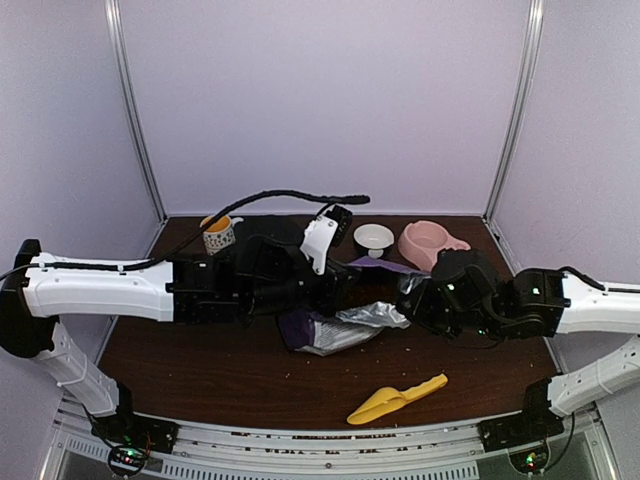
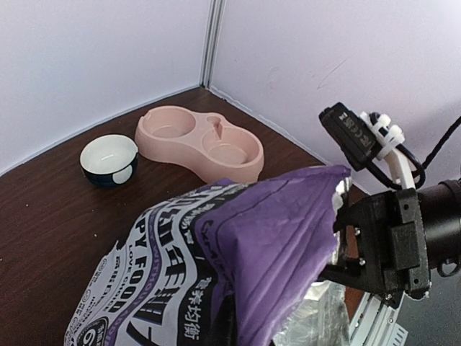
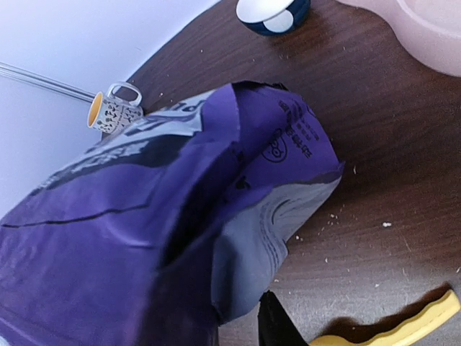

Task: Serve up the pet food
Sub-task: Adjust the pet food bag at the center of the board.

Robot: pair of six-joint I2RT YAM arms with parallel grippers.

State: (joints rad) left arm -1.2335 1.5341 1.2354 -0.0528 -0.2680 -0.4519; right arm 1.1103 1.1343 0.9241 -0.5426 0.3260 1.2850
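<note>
Left wrist alone shows right pincer [image 2: 338, 216] at the purple bag [image 2: 274, 245], grip unclear; left pincer [image 1: 338, 292] closed.

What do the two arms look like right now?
Both have white shells and black joints and wrists. The left arm trails a black cable arching behind. On the right arm, the black wrist camera sits on a white bracket with zip-tied cables. Green lights show at the bases.

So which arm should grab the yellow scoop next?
Right, probably. The yellow scoop lies on that arm's side, nearer the right gripper, and shows in its wrist camera. The left gripper is shut and seems to hold the purple bag.
</note>
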